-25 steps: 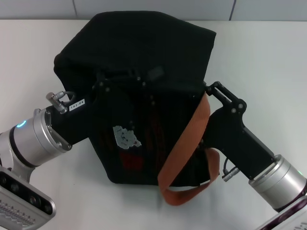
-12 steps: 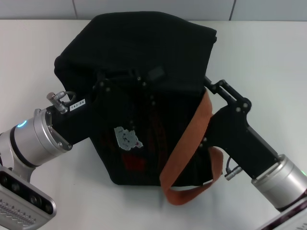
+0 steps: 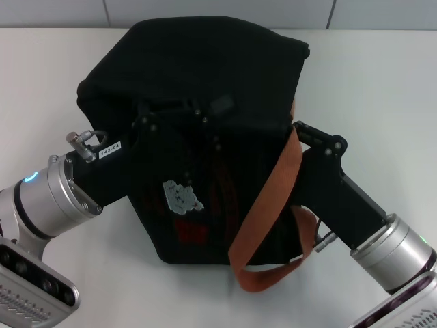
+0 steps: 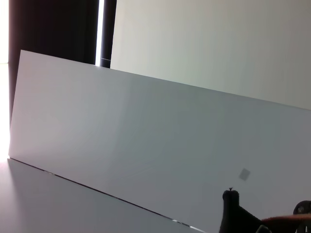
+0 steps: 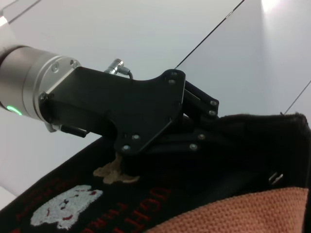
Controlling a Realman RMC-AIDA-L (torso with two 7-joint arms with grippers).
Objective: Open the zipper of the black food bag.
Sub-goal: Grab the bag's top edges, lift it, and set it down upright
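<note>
The black food bag stands on the table with its bear patch facing me. An orange-brown strap hangs down its right side. My left gripper reaches in from the left and is shut on the bag's upper front fabric. The right wrist view shows that left gripper pinching the bag at its rim. It also shows a small silver pull tab of the zipper just above the strap. My right gripper presses against the bag's upper right corner, beside the strap.
The white table spreads to both sides of the bag. A tiled wall runs close behind it. The left wrist view holds mostly a pale wall panel.
My right gripper has drawn in towards the bag's right corner after swinging slightly outward. The hanging strap shifted a little with it. The left arm and the bag have stayed put.
</note>
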